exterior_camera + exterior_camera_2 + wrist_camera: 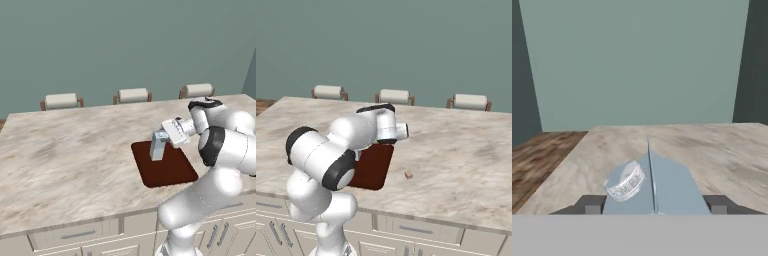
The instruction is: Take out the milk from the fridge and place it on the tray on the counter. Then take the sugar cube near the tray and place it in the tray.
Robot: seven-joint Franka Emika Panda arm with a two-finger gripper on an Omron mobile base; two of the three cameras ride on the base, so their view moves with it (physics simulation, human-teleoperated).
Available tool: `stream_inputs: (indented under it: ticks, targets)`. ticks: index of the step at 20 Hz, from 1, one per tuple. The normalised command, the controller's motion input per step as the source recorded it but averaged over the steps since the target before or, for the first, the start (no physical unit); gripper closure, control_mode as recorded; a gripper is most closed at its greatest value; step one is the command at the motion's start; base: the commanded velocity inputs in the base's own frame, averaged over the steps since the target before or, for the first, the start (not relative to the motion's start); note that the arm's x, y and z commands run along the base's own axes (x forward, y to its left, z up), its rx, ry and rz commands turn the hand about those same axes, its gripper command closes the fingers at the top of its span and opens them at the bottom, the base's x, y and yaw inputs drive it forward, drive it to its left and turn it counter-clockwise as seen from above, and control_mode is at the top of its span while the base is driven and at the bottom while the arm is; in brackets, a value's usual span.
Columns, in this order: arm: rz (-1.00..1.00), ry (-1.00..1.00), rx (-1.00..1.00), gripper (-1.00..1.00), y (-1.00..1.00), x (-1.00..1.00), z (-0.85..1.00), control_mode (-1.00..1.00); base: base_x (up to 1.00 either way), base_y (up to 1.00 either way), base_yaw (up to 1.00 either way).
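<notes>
Gripper (161,136) clasps the milk (157,148), a pale carton held upright above the tray (172,172) directly below it. From the right base view, the sugar cube (408,174) lies on the counter (466,155) beside the tray (373,167). In the hand view, fingertips (592,205) flank the milk's (662,190) blue gabled top.

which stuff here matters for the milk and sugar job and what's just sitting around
Job: pale blue-topped milk carton between the fingers of the gripper; flat reddish-brown tray; tiny tan sugar cube; marble-veined counter.
Lying about: three white-backed chairs behind the counter.
</notes>
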Motion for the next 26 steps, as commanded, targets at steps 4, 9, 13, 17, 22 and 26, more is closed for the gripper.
stream_inputs:
  ticks: [4, 9, 13, 17, 22, 26]
  targets:
    - [0.0, 0.03, 0.0, 1.0, 0.0, 0.27, -0.24, -1.0, 0.0, 0.0, 0.0]
    - [0.0, 0.0, -0.02, 1.0, 0.0, 0.1, -0.24, -1.0, 0.0, 0.0, 0.0]
    - [0.0, 0.0, -0.03, 1.0, 0.0, 0.03, -0.21, -1.0, 0.0, 0.0, 0.0]
    - [0.0, 0.0, -0.03, 1.0, 0.0, 0.0, -0.1, -1.0, 0.0, 0.0, 0.0]
    - [0.0, 0.0, -0.02, 1.0, 0.13, 0.0, -0.16, -1.0, 0.0, 0.0, 0.0]
    - [0.0, 0.0, -0.04, -1.0, 0.15, 0.0, -0.1, -1.0, 0.0, 0.0, 0.0]
